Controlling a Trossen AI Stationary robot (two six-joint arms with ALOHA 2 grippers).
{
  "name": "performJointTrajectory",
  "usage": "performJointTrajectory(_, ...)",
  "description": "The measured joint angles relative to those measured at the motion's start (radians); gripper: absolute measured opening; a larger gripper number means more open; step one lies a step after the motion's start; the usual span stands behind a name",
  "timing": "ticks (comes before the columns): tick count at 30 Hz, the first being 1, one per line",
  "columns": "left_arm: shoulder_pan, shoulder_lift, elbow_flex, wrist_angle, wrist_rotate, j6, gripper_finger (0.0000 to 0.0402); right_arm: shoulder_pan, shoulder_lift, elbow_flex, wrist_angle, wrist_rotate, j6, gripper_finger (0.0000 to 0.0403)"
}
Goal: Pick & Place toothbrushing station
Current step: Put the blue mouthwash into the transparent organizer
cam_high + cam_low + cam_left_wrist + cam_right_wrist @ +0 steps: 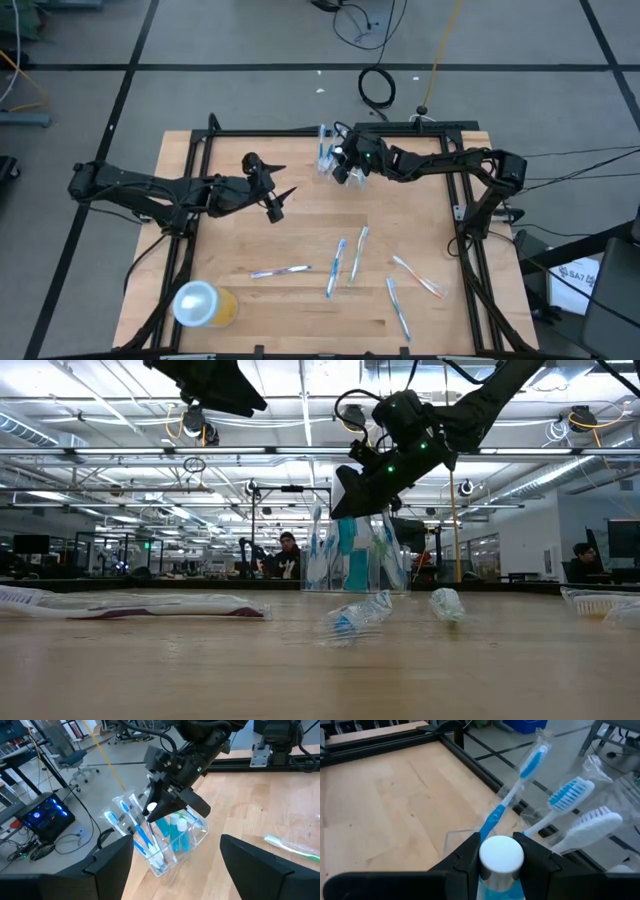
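Teal tube (499, 885) pinched by right hand (501, 851) among cup's (192, 842) toothbrushes (142, 832); left hand (279, 193) spread.

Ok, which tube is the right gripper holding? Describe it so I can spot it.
Find the clear cup at the table's far edge, under the right gripper. The held teal tube is the one raised above the cup's rim, its white cap pinched between the fingers; the others stand inside.

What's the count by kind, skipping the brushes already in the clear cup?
Loose toothbrushes on the table: 5
Teal tubes: 3 (two in the cup, one in the right gripper)
Clear cup: 1
Orange-yellow lidded cup: 1
Total: 10
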Motion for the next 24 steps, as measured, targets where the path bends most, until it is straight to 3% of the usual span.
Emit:
performJointTrajectory(7, 0.0, 0.0, 0.0, 0.0, 0.0, -0.001, 0.0305, 0.008, 0.0, 0.0, -0.042, 0.088, -0.008, 0.0097)
performJointTrajectory(16, 0.0, 0.0, 0.0, 0.0, 0.0, -0.001, 0.0298, 0.074, 0.0, 0.0, 0.109, 0.162, -0.065, 0.0097)
performJointTrajectory(24, 0.0, 0.0, 0.0, -0.003, 0.0, -0.001, 0.0304, 0.149, -0.064, 0.001, 0.054, 0.373, -0.061, 0.0097)
